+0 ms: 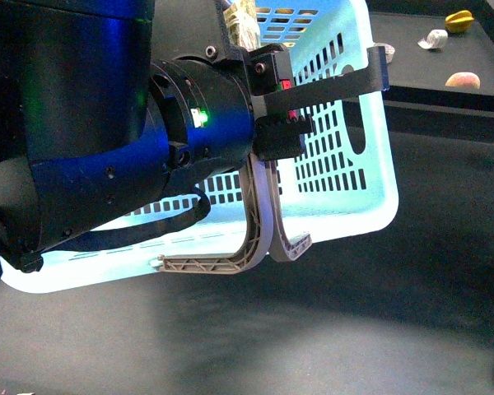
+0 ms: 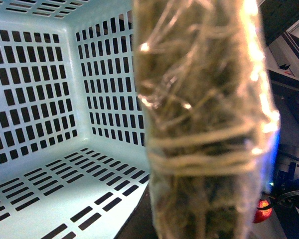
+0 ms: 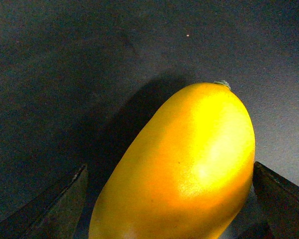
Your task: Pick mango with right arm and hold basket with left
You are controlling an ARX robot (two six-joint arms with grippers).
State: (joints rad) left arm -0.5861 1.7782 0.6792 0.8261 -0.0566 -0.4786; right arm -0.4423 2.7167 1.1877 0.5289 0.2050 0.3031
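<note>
Glossy black cylindrical robot arm; smooth slotted light-blue plastic basket; smooth, shiny yellow oval mango; matt dark tabletop.

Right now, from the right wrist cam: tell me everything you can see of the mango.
The mango is a smooth, glossy, yellow-orange oval with a small greyish stem nub at its far end. It appears to lie on a dark matte surface, its shadow beside it. It sits between the two dark fingers of the open right pincer: one finger stands clearly apart, the other is right at the skin, contact unclear. Its near end runs out of frame.
</note>
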